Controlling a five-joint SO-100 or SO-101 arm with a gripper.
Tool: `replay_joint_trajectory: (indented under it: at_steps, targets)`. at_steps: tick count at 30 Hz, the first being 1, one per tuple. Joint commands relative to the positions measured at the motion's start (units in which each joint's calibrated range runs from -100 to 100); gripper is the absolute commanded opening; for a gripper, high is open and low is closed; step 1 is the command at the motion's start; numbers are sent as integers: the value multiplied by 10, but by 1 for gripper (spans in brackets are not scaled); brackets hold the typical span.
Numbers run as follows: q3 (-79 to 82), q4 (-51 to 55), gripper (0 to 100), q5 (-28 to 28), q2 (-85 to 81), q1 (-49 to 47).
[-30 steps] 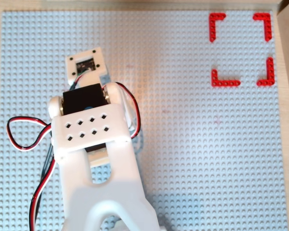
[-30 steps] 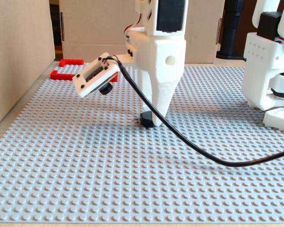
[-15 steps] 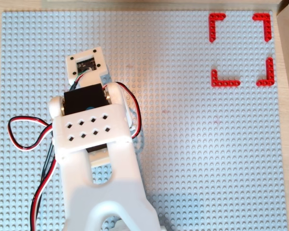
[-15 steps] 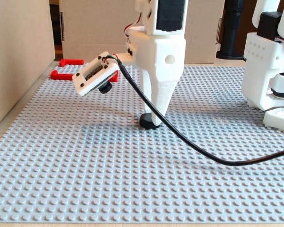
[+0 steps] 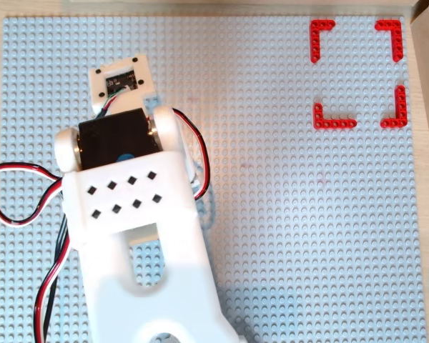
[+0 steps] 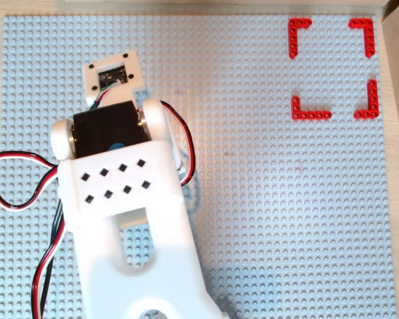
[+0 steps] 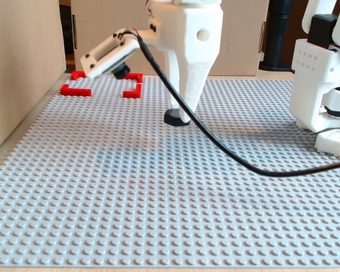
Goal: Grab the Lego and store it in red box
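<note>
While the arm carries its load, the scene is this, from big to small:

Baseplate (image 7: 158, 198): the grey studded plate lies under the claw and spreads on all sides of it; in the fixed view the claw hangs over its middle part.

Arm (image 5: 136, 214): in both overhead views the white arm body sits on top of the claw and hides it, and the Lego too.

Red box (image 5: 357, 71): the four red corner pieces lie well apart from the claw, to its upper right in an overhead view; in the fixed view they are behind it and to its left (image 7: 102, 89).

Claw (image 7: 181, 119): clamped on the Lego at its tip, as I judge it; only one white finger shows clearly.

Lego (image 7: 174, 117): the small dark piece is at the claw's tip, lifted just off the studs, not yet in the red box.

Risk: the hold looks to be only at the tip, so the piece may slip out during the swing. If the claw travels low, the Lego may catch on the studs.
</note>
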Motion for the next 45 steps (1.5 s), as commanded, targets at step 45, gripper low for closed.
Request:
replay_joint_trajectory:
  at_steps: [45]
  targets:
    - [-528, 167, 8, -31, -60, 223]
